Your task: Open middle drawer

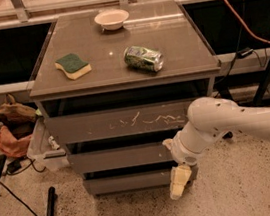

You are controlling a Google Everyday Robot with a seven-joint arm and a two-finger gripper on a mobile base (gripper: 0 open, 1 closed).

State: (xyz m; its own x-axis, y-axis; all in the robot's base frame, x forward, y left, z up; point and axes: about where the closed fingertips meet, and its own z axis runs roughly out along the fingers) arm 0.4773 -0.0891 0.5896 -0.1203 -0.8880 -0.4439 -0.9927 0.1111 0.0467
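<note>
The middle drawer (117, 158) is the wide, shallow grey-brown front below the scratched top drawer front (117, 122). It sits flush with the cabinet. The plain lowest drawer front (128, 182) is beneath it. My white arm (238, 125) reaches in from the right. My gripper (178, 182) hangs down in front of the right end of the lowest drawer front, just below the middle drawer's right edge. Its cream fingers (179, 179) point downward.
On the cabinet top (108, 66) lie a green and yellow sponge (72, 65), a crushed green can (143, 58) and a white bowl (111, 18). A brown bag (13, 120) and cables lie on the floor at the left. An orange cable (243, 20) runs at the right.
</note>
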